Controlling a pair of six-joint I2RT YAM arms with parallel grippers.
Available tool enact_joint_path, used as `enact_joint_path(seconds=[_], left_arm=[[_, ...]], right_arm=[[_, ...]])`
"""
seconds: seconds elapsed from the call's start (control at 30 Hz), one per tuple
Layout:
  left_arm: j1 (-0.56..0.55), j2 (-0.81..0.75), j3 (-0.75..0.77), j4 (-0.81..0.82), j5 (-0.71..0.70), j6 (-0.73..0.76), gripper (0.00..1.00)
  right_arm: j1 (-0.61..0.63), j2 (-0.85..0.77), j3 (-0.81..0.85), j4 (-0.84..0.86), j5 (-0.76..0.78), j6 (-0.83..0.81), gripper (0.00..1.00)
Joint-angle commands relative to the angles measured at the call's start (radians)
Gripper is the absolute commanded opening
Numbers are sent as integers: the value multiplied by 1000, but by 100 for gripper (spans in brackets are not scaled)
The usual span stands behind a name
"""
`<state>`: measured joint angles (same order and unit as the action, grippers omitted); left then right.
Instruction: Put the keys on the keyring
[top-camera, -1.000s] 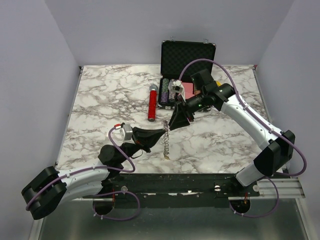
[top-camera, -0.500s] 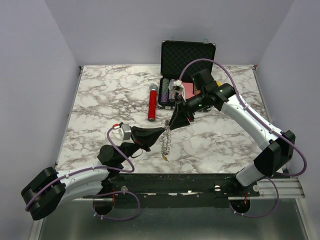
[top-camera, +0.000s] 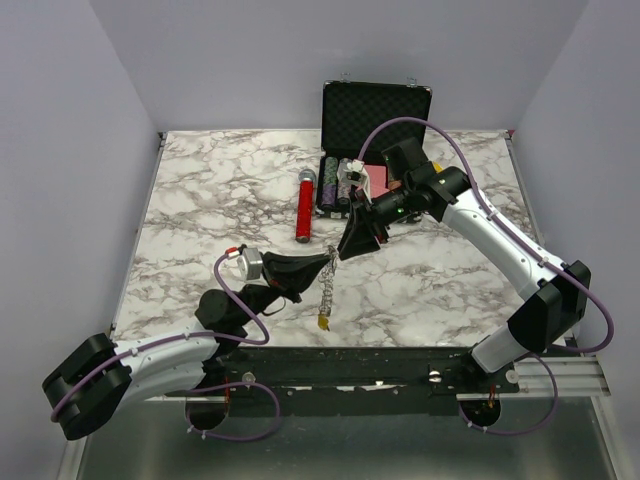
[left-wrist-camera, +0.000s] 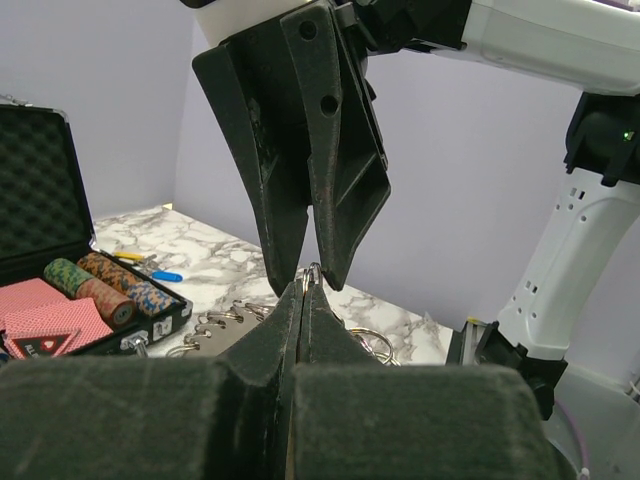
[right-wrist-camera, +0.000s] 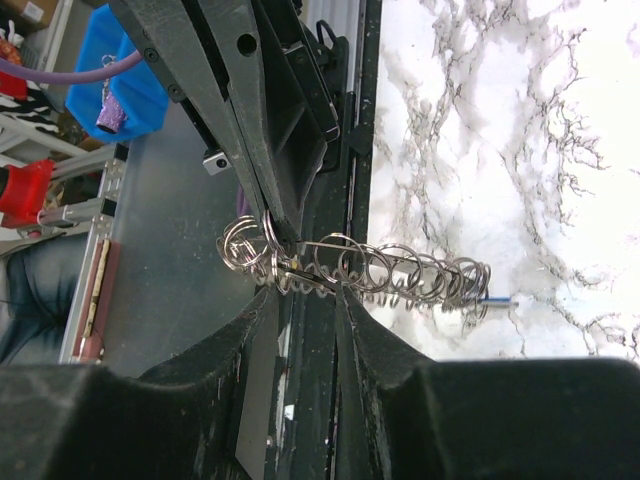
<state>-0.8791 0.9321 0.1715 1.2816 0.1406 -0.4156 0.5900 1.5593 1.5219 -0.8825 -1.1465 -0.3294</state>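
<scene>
Top external view is showing the keyring (top-camera: 326, 288) hanging slightly further toward the left arm (top-camera: 170, 352) than a second ago, its yellow-tagged end dangling over the marbled worktop (top-camera: 200, 200). One thin wire ring is carrying a bunched coil of shiny silver loops. Two grippers are meeting at its top: the left gripper (top-camera: 329, 259) is pinching the keyring, fingers pressed together, and the right gripper is slightly open.

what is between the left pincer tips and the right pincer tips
Only thin wire of the keyring: in the left wrist view the left pincer and right pincer tips meet on it. Its rings hang below them in the top view.
</scene>
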Motion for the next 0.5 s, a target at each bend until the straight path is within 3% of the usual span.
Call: enact_joint_path(seconds=[0.0,0.47], left_arm=[[-4,5,36,199,-30,-2,0],[-6,7,43,173,-52,3,0]], right_arm=[[4,-13,14,19,-13,12,38],[4,-4,30,7,-39,1,40]])
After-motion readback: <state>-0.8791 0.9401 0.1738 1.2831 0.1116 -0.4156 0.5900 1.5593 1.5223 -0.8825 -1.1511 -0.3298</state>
